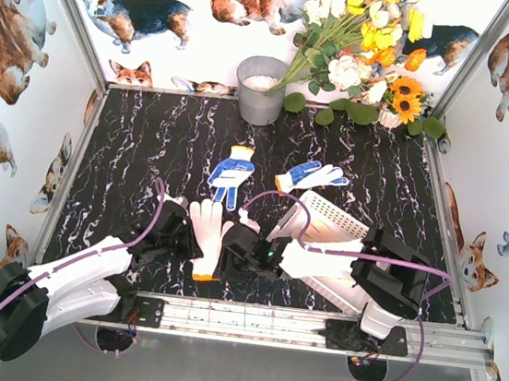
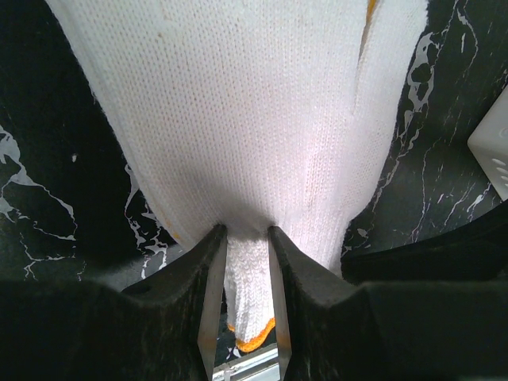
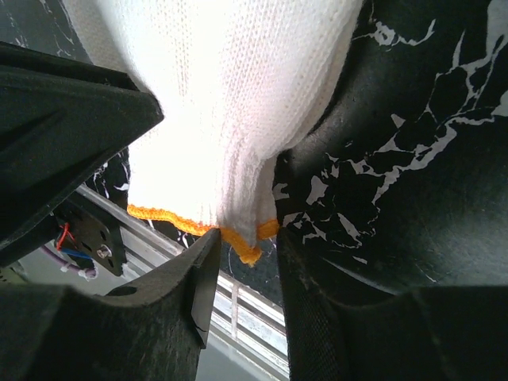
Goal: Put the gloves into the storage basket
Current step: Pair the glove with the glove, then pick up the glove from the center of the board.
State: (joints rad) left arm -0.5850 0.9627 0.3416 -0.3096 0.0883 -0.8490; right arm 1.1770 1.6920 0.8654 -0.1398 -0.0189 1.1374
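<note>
Three gloves are being shown out on the black marbled table, and none is being seen in the part of the basket that is in view.

The white glove with the orange cuff trim is being worked by both arms at the near edge, in the middle. It is being held from the left by the left gripper. In the left wrist view a bunched fold of the knit is being squeezed tight between the two fingers, with the rest of the glove being spread wide above them.

From the other side, the same glove is being taken at the cuff by the right gripper. In the right wrist view the orange-edged corner is being pinched between the fingers, with fabric being touched on both sides. Whether the glove is being lifted clear of the table cannot be told.

The basket is being kept just to the right of this glove, on the table, and its near part is being covered by the right arm.

A blue-dotted glove is being left flat on the table just behind the grippers, fingers pointing toward them. A third glove, blue at the palm with white fingers, is being left beside it to the right, just behind the basket.

At the back wall a grey bucket is being flanked on its right by a bunch of flowers.
</note>
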